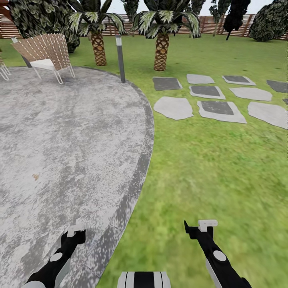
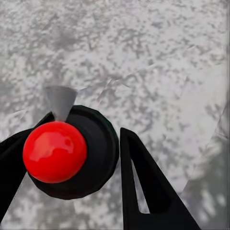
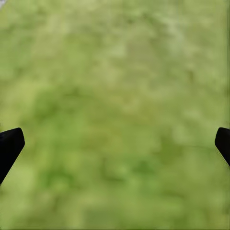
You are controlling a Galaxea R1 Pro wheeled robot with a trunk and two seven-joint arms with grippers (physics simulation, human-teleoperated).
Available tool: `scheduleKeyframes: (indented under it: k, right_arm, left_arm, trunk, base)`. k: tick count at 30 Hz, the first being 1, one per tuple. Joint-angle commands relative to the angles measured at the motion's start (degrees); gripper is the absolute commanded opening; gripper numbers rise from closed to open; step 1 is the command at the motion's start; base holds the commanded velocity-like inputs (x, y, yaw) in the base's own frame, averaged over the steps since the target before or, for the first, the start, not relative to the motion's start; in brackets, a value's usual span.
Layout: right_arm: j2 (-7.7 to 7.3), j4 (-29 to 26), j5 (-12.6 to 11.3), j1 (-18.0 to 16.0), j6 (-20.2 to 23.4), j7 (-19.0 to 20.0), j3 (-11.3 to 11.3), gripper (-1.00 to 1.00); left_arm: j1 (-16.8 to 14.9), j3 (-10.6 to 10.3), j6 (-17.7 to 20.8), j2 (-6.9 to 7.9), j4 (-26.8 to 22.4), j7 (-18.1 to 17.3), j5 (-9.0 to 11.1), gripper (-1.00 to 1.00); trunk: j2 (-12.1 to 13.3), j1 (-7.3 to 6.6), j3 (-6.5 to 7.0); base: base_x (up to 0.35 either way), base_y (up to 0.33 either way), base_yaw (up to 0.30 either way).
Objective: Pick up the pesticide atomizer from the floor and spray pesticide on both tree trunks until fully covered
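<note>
Left wrist view: atomizer in the grip

The left gripper (image 2: 72, 158) is pinched on the pesticide atomizer (image 2: 55, 151), red top up, above the floor (image 2: 153, 57). The right gripper (image 3: 115, 143) hangs spread over grass. Pickup looks done; next comes travel across the garden (image 1: 224, 160) toward the trees.

a rendered back garden

a wide green lawn (image 1: 208, 168) is crossed by grey stepping stones (image 1: 218, 110) and bounded by a slatted wooden fence (image 1: 208, 25). a curved concrete patio (image 1: 68, 136) is furnished with a woven chair (image 1: 46, 52); palms (image 1: 162, 36) are planted behind.
</note>
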Motion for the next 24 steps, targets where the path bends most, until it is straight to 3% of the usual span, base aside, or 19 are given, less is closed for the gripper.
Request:
scheduleKeyframes:
  k: [1,19,24]
  right_arm:
    - [0.00,0.04,0.05,-0.02,-0.16,-0.02,0.01,1.00]
    - [0.13,-0.18,-0.04,-0.02,-0.16,0.01,0.04,1.00]
    - [0.05,-0.20,0.04,-0.02,-0.22,-0.01,0.01,1.00]
  left_arm:
    - [-0.03,0.29,-0.17,-0.02,0.05,-0.25,0.03,-1.00]
    - [-0.03,0.33,-0.13,-0.11,0.11,-0.22,0.01,-1.00]
    - [0.95,0.34,-0.13,-0.02,0.05,-0.23,0.18,-1.00]
  trunk:
    - [0.00,-0.03,0.19]
    - [0.24,-0.50,4.18]
    - [0.31,-0.63,5.50]
  base:
    - [0.000,0.000,0.000]
    - [0.000,0.000,0.000]
    - [0.000,0.000,-0.157]
